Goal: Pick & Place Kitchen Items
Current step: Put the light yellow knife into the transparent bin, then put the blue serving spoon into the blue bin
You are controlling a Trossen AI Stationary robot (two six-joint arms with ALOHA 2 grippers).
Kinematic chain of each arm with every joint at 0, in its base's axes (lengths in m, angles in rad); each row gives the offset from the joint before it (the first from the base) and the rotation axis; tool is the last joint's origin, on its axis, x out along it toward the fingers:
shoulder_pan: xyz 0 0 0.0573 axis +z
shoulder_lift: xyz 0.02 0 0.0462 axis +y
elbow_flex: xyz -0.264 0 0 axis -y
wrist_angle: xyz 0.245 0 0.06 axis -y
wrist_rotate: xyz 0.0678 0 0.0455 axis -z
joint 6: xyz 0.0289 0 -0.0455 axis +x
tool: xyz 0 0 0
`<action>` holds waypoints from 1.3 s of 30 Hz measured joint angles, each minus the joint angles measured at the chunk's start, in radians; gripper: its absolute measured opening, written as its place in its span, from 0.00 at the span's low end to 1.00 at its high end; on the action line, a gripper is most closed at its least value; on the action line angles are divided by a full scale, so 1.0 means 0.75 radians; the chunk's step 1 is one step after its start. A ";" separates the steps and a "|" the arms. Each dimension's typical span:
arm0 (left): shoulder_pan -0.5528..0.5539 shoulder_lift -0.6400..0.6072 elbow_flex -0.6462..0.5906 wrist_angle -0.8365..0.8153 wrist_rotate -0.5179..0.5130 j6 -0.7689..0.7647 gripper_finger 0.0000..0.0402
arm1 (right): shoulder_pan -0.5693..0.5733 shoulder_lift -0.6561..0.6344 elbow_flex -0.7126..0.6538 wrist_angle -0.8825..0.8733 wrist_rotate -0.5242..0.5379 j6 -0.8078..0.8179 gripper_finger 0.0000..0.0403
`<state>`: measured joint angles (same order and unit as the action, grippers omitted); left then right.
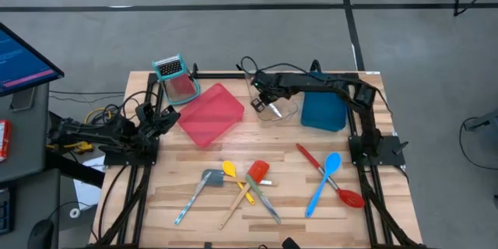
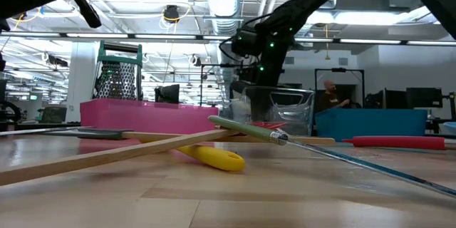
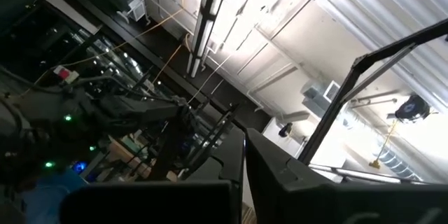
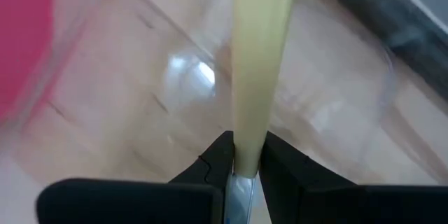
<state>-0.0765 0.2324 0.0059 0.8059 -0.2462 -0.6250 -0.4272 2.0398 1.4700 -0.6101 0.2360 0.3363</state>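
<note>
— Closest up, two dark fingers nipped tight on a pale yellow handle. That's the right pincer with a knife, isn't it?

— Yes, clamped about where handle meets blade, and hanging over the clear tray, between the red tray and the blue tray.

— So it means to set it in there?

— I'd guess so. I'd want the knife lowered almost to the tray floor, kept well inside the rim, then the fingers eased apart. Let go from height, it could skid on that slick plastic.

— And the other arm?

— Left pincer sits at the left edge of the surface, fingers seemingly together, holding nothing. Yellow spoon and blue spoon lie with the rest near the front.
</note>
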 joint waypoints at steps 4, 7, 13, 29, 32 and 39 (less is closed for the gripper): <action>0.000 0.016 0.000 0.003 -0.022 0.000 0.01 | -0.009 0.012 -0.001 -0.010 -0.003 -0.003 0.14; 0.000 0.019 0.000 0.005 -0.025 0.000 0.01 | -0.011 0.014 -0.002 -0.028 -0.004 0.004 0.16; 0.001 0.019 0.000 0.005 -0.025 -0.003 0.01 | -0.006 0.013 -0.001 -0.008 -0.008 0.005 0.24; 0.000 0.019 0.000 0.008 -0.037 -0.005 0.01 | -0.009 -0.146 0.202 -0.336 -0.144 -0.060 0.64; 0.000 0.019 0.000 0.008 -0.037 -0.006 0.01 | 0.006 -0.236 0.256 -0.476 -0.145 -0.078 0.67; 0.000 0.019 0.000 0.008 -0.036 -0.010 0.01 | 0.073 -0.466 0.283 -0.806 -0.132 0.126 0.67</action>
<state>-0.0765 0.2470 0.0059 0.8120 -0.2733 -0.6323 -0.3727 1.6903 1.6825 -1.2143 0.1373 0.4307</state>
